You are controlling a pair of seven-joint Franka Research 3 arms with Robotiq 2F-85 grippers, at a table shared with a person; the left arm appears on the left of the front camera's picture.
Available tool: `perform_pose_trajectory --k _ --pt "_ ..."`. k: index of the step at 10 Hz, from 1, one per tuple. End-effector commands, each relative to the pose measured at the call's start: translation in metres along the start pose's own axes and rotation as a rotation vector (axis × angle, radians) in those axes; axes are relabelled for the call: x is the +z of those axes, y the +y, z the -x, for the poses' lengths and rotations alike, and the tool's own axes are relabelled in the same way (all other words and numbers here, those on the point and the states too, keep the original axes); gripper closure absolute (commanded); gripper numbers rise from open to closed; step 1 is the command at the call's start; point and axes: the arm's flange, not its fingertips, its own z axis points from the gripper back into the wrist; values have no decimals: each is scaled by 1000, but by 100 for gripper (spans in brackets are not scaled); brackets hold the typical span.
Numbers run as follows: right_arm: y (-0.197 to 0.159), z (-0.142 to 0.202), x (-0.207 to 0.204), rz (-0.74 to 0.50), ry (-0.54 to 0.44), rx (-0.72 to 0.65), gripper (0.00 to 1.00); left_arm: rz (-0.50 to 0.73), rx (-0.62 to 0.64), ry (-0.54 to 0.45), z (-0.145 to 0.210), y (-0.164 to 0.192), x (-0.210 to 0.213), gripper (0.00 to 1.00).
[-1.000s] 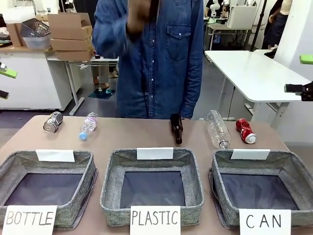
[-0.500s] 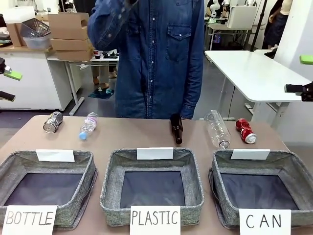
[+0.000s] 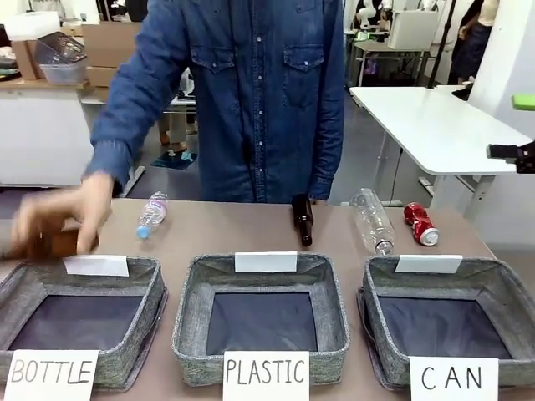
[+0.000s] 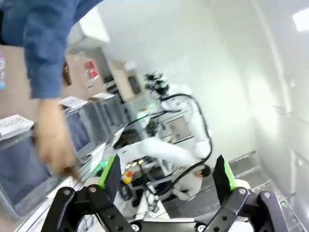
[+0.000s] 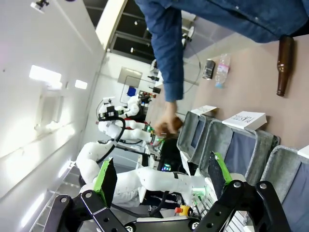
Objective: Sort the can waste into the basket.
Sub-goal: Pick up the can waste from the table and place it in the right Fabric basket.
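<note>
We see the red dented metal can lying on the brown desk at the far right. It is just behind the grey woven-fabric basket with the sign CAN and near a clear plastic bottle. The black-and-silver can lies at the far left, beside a small plastic bottle. A person's blurred hand is over the desk's left part. The left claw and the right claw both have their fingers wide apart and hold nothing.
</note>
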Motion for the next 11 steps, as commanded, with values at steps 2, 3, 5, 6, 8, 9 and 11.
perform_pose_trajectory --k 2,3,5,6,8,9,11 --pt "2 -3 1 -8 3 20 0 109 22 -56 -2 16 23 0" --pt "2 -3 1 -8 3 20 0 114 27 -41 -7 19 19 0" --pt "2 -3 1 -8 3 20 0 100 47 -3 -16 23 6 0" --pt "2 -3 1 -8 3 20 0 78 75 32 -20 27 -2 0" --pt "2 -3 1 -8 3 20 0 -88 192 184 -40 57 -41 0" --pt "2 -3 1 -8 3 20 0 -146 277 317 -56 82 -73 0" --pt "2 -3 1 -8 3 20 0 -450 344 473 -80 138 -145 0"
